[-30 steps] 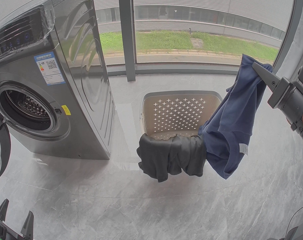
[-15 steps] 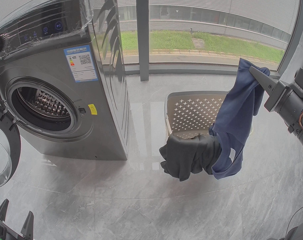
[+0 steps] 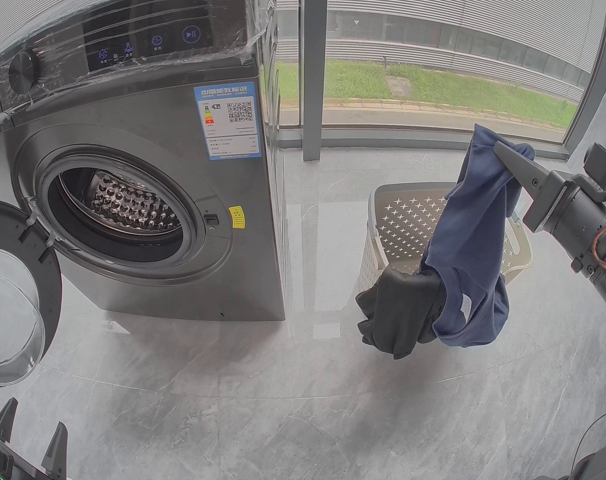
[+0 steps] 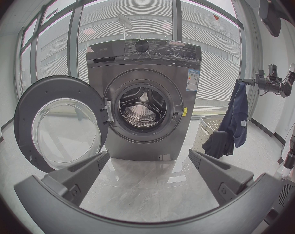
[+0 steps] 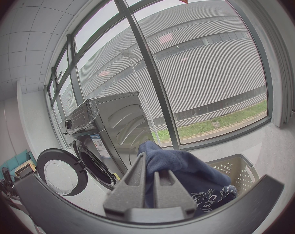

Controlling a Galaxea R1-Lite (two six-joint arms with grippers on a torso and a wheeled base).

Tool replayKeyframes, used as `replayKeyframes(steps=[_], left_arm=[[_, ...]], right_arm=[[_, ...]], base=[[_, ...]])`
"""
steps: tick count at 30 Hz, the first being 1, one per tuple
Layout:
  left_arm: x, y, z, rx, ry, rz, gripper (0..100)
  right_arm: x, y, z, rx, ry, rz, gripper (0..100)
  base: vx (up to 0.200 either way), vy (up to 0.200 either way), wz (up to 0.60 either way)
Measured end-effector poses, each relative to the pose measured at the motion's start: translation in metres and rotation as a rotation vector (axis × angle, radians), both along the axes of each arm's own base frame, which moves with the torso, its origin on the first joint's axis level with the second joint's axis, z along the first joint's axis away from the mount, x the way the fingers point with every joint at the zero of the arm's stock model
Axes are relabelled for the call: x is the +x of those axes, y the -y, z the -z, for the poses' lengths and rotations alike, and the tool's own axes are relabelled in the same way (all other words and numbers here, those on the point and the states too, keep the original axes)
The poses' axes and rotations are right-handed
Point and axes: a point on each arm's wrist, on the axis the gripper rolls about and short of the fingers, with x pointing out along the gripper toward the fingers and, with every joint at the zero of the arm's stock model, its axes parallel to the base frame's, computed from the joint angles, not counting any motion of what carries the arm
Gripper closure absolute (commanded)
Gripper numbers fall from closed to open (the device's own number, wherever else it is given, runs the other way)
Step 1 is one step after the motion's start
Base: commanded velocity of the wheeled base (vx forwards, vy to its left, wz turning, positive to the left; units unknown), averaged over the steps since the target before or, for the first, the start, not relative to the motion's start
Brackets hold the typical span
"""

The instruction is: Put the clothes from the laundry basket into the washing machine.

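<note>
The blue garment [image 3: 473, 248] hangs at 3 o'clock in the head view, its top edge pinched between the closed-up fingers of the right gripper [image 3: 509, 155], which sits at 2 o'clock. The cloth falls in a long fold in front of the laundry basket [image 3: 409, 225] and its lower part touches the dark grey garment [image 3: 399, 308], which is draped over the basket's near rim at 7 o'clock of the basket. The basket stands on the grey floor [image 3: 283, 395], at 3 o'clock of the washing machine [image 3: 249, 248] and near it but apart. The machine's round door [image 3: 9, 301] is swung wide open at 9 o'clock, leaving the drum opening [image 3: 123, 208] uncovered. The left gripper [image 3: 33, 425] is low at 7 o'clock, fingers spread apart and holding nothing. A window [image 3: 449, 48] runs behind at 12 o'clock
</note>
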Motion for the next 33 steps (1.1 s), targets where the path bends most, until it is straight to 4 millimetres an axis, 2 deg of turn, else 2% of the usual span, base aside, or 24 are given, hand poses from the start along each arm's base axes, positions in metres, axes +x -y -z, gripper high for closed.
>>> replayKeyframes(steps=[16,22,33], left_arm=[[0.0,0.0,0.0,0.001,0.0,-0.002,0],[0.0,-0.0001,0.0001,0.006,0.0,-0.003,0],[0.0,0.0001,0.0,0.0,0.0,0.003,0]], right_arm=[[0.0009,-0.0007,0.0012,-0.003,-0.004,-0.001,100],[0.0014,-0.0012,0.0017,-0.005,-0.006,-0.002,100],[0.0015,-0.0017,0.0018,-0.005,-0.006,-0.004,100]], base=[[-0.2,0.0,0.0],[0.0,0.0,0.0],[0.0,0.2,0.0]])
